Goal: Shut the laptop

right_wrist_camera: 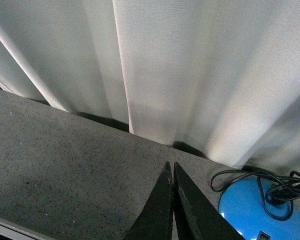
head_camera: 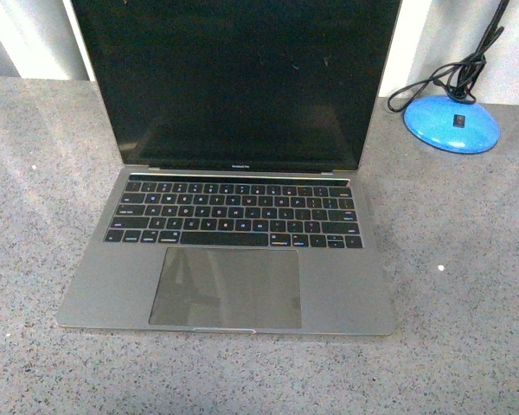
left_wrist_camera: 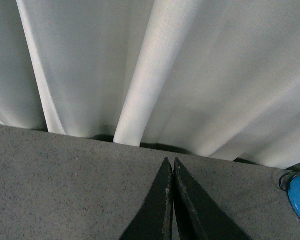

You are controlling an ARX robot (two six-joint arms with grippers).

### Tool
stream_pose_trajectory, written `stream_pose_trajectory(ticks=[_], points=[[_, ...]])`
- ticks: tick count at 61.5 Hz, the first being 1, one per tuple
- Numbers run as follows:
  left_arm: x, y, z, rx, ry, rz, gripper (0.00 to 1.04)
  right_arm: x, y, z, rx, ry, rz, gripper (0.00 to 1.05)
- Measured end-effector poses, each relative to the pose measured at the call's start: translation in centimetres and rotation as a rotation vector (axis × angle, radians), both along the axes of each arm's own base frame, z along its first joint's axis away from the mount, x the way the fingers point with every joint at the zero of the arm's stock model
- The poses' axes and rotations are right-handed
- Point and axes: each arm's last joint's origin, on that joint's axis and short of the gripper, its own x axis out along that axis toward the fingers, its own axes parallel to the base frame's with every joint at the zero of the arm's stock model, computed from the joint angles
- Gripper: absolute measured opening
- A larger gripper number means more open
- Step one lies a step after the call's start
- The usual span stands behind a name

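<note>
The laptop (head_camera: 233, 251) sits in the middle of the grey speckled table (head_camera: 467, 337), straight ahead of the robot, with its lid fully up and its dark screen (head_camera: 233, 78) facing forward. The keyboard (head_camera: 233, 214) and trackpad (head_camera: 227, 287) are bare. Neither arm shows in the front view, so the closing has not begun.

The left claw (left_wrist_camera: 171, 164) has its two fingers pressed together with nothing between them, and it points over the table toward the white curtain (left_wrist_camera: 140, 65). The right claw (right_wrist_camera: 171, 167) is pressed together and empty too, close to a blue lamp base (right_wrist_camera: 262, 210) with a black cord (right_wrist_camera: 270, 187) coiled on it.

What could go wrong, as I judge it:
- A push low on the lid, or too fast, could slide the whole laptop across the table instead of folding the hinge
- The right arm swinging in could catch the cord or knock the blue base, which stands just beside the lid's right edge
- A pointed fingertip dragged down the screen could scratch it
- Letting the lid drop the last part could slam it onto the keys
</note>
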Motion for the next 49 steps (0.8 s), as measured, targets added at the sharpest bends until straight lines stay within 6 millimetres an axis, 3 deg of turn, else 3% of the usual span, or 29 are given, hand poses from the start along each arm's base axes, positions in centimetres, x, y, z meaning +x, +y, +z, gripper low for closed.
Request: stream_pose_trajectory(ticks=[28,49], points=[[0.2,-1.6,-0.2,-0.02,0.112,-0.02,0.04,2.1,1.4,-0.9,0.018,0.025,0.039,0.01],[1.2,-1.8,-2.9,-0.012,0.183,-0.01,0.04,2.1,3.1,-1.1,0.023,0.029,0.085,0.01]])
